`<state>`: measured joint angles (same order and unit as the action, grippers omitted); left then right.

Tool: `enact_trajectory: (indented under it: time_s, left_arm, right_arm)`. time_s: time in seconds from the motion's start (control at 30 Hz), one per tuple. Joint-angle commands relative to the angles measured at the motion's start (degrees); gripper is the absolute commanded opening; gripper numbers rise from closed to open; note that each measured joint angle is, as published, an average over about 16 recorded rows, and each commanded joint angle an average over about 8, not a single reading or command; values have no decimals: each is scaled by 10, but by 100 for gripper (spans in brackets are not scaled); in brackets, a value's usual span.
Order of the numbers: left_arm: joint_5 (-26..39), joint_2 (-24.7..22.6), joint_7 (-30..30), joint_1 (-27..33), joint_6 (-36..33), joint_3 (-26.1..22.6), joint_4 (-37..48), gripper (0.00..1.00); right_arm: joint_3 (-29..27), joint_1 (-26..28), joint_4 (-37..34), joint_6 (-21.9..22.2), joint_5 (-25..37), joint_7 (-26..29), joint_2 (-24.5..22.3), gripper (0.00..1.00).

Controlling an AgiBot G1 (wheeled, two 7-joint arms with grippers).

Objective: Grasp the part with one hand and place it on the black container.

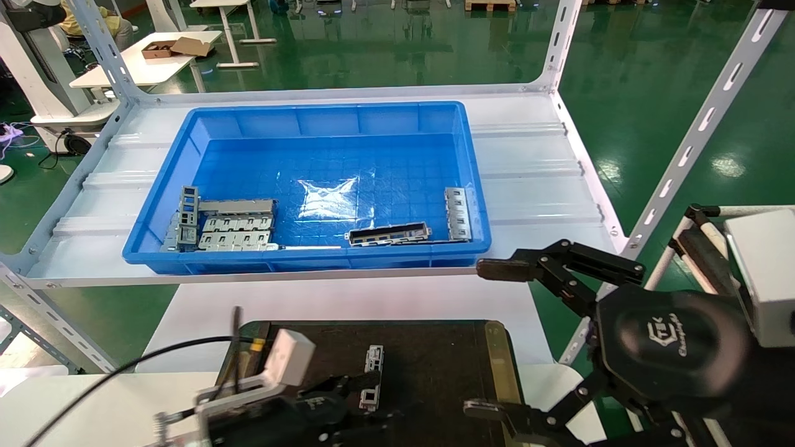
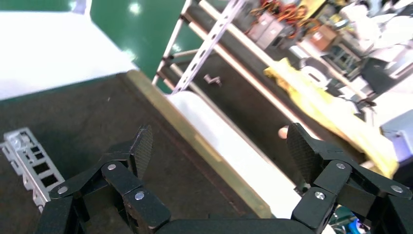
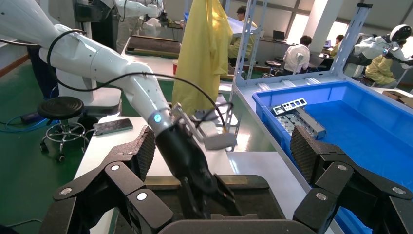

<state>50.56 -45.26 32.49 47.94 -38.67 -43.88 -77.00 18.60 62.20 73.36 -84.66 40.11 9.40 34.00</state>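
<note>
One part [image 1: 372, 375], a narrow silver ladder-like strip, lies flat on the black container [image 1: 435, 360] at the near edge of the table. My left gripper [image 1: 348, 403] is open and empty well above the tray beside that part. In the left wrist view the part [image 2: 29, 156] lies outside the jaws, beyond one fingertip [image 2: 142, 148], and my left gripper [image 2: 221, 146] spans the tray's brass edge strip [image 2: 195, 141]. Another ladder-like strip [image 1: 458, 213] lies in the blue bin [image 1: 310, 108] at its right end. My right gripper [image 1: 490, 338] is open and empty, right of the tray.
The blue bin sits on a white metal shelf [image 1: 528, 180] behind the tray. It holds a channel-shaped piece [image 1: 388, 234] and a pile of flat plates [image 1: 233, 230] at the left. White shelf uprights [image 1: 702, 124] stand at the right. The right wrist view shows the left arm [image 3: 180, 151] over the tray [image 3: 253, 200].
</note>
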Motion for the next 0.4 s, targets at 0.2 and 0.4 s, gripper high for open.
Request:
enact_trajectory:
  time_s: [0.2,0.4]
  left_arm:
    - [-66,31,-78,-21,-81,57,6,100]
    - [-80,41,-90,-21,-100,69,6,100]
  right_arm:
    - [0,0,0,0,0,0,0,100]
    - [0,0,0,0,0,0,0,100]
